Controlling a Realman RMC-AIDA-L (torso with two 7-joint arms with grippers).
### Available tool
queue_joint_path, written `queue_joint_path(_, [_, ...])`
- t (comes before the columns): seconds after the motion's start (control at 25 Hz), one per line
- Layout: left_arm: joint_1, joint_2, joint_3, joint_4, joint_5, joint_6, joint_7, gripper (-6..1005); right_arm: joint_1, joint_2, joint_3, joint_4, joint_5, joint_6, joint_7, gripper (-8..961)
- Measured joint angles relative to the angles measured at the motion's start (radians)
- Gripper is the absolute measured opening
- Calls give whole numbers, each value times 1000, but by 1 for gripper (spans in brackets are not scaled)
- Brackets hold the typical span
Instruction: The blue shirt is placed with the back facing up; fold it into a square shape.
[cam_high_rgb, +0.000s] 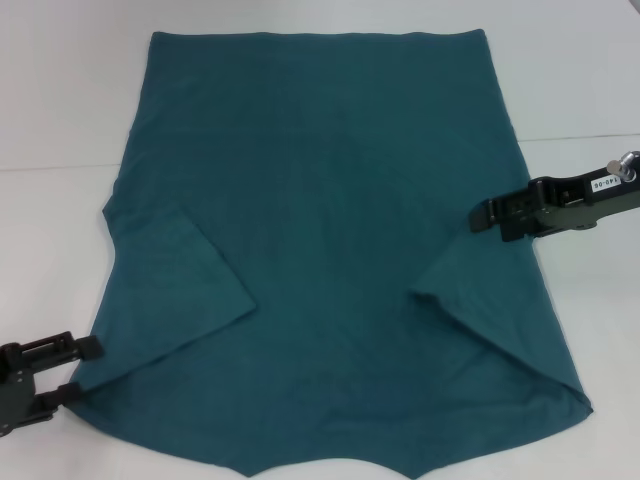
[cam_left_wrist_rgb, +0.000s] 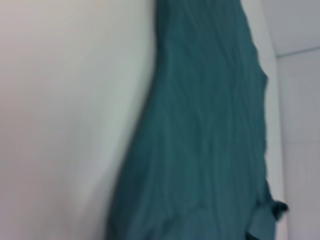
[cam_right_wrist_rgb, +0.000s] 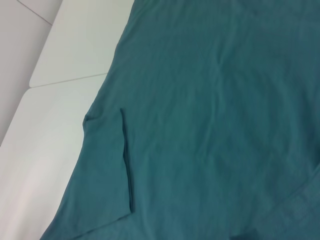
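The blue shirt (cam_high_rgb: 320, 200) lies flat on the white table (cam_high_rgb: 60, 100), plain side up, with both short sleeves folded inward over the body. Its left sleeve (cam_high_rgb: 180, 290) and right sleeve (cam_high_rgb: 490, 330) each form a slanted flap. My left gripper (cam_high_rgb: 85, 368) is at the shirt's near left corner, open, its fingers just at the cloth's edge. My right gripper (cam_high_rgb: 485, 218) hovers over the shirt's right edge, about halfway along its length. The left wrist view shows the shirt (cam_left_wrist_rgb: 210, 125) running along the table. The right wrist view shows the shirt (cam_right_wrist_rgb: 210, 100) and a folded sleeve's hem (cam_right_wrist_rgb: 126, 160).
Bare white table surface surrounds the shirt on the left (cam_high_rgb: 50, 250) and right (cam_high_rgb: 600, 320). A seam between table panels (cam_high_rgb: 575, 135) runs at the right. The shirt's near edge reaches the bottom of the head view.
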Motion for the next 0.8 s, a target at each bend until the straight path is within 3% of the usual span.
queue_joint_path(0.8, [6, 1, -25, -37, 39, -135, -43, 778, -4, 1, 0, 7, 6, 11, -1, 680])
